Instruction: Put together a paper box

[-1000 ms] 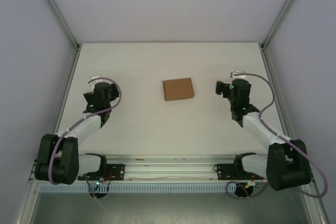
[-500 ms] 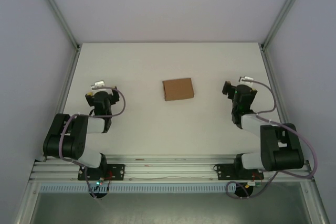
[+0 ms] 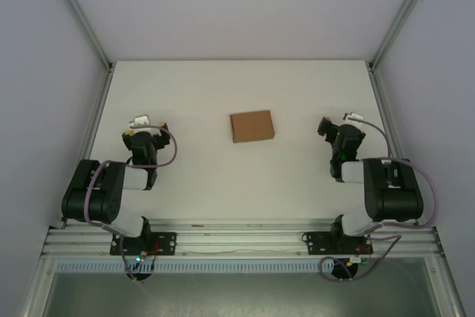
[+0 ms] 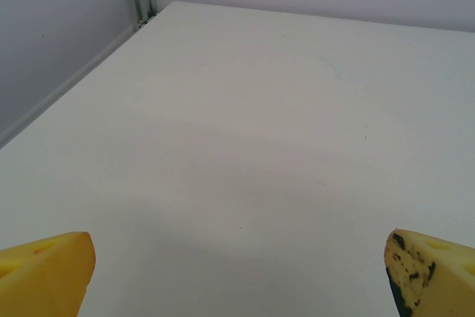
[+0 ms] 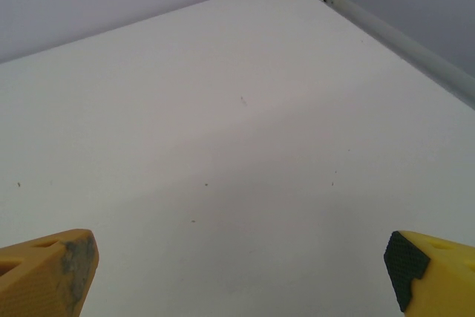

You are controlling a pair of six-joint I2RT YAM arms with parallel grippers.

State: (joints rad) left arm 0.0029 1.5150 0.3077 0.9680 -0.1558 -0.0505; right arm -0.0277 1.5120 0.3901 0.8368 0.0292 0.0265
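Note:
The paper box (image 3: pixel 251 125) is a small, closed brown cardboard box lying flat on the white table (image 3: pixel 223 94), midway between the two arms. My left gripper (image 3: pixel 145 134) sits well to the left of the box, and my right gripper (image 3: pixel 336 131) well to its right; neither touches it. In the left wrist view the left gripper (image 4: pixel 239 276) is open, its yellow fingers (image 4: pixel 44 272) wide apart over bare table. The right gripper (image 5: pixel 241 272) is likewise open, its yellow fingers (image 5: pixel 44 269) spread with nothing between them.
Pale walls and metal frame posts (image 3: pixel 82 16) enclose the table on three sides. The arms' bases are bolted to an aluminium rail (image 3: pixel 237 239) at the near edge. Both arms are folded back close to their bases.
The right gripper has moved slightly outward and nearer the rail. The box has not moved. Both grippers stayed open.

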